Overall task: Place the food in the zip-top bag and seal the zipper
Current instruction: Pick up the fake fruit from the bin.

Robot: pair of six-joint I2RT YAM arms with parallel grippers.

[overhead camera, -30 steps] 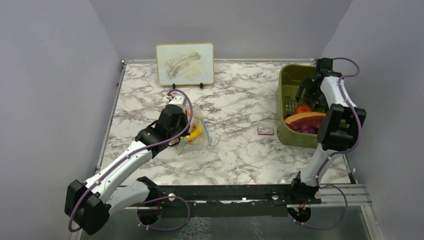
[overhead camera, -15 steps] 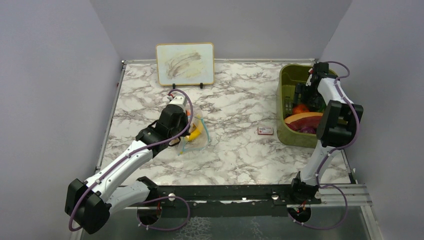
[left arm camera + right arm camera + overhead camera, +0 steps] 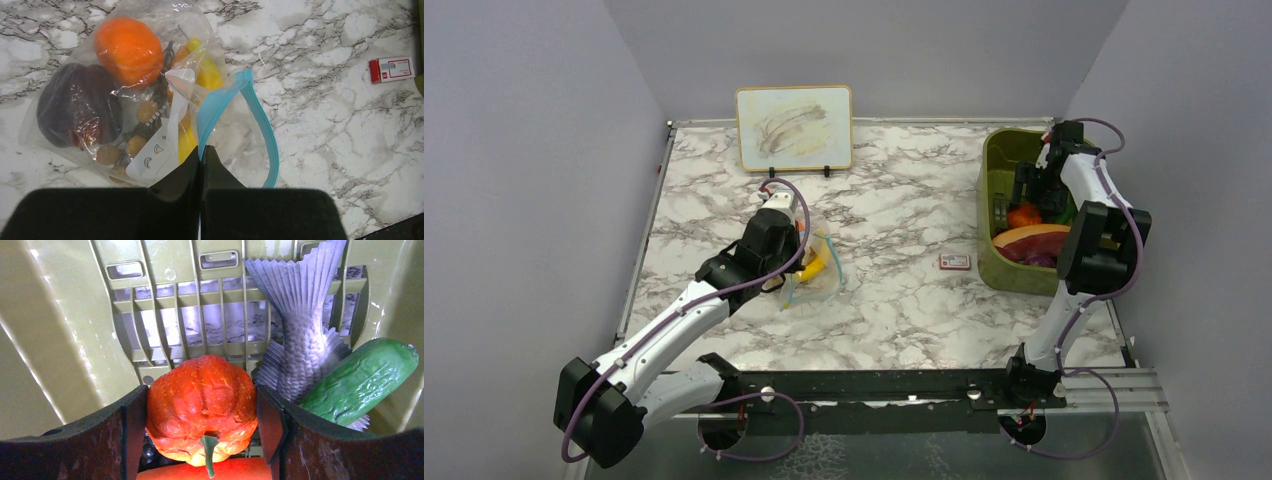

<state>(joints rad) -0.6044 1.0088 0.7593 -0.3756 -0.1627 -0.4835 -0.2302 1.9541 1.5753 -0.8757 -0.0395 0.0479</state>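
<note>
right end effector [image 3: 202, 435] in bin [image 3: 60, 340], gripping pumpkin [image 3: 201, 400]

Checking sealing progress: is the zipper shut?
No, the zipper gapes, its two blue strips standing apart in a loop.

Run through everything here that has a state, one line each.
zip-top bag: mouth open, food inside.
zipper: unsealed.
left gripper: shut, pinching the zip-top bag's mouth edge.
right gripper: closed on the orange pumpkin.
orange pumpkin: resting in the olive bin.
</note>
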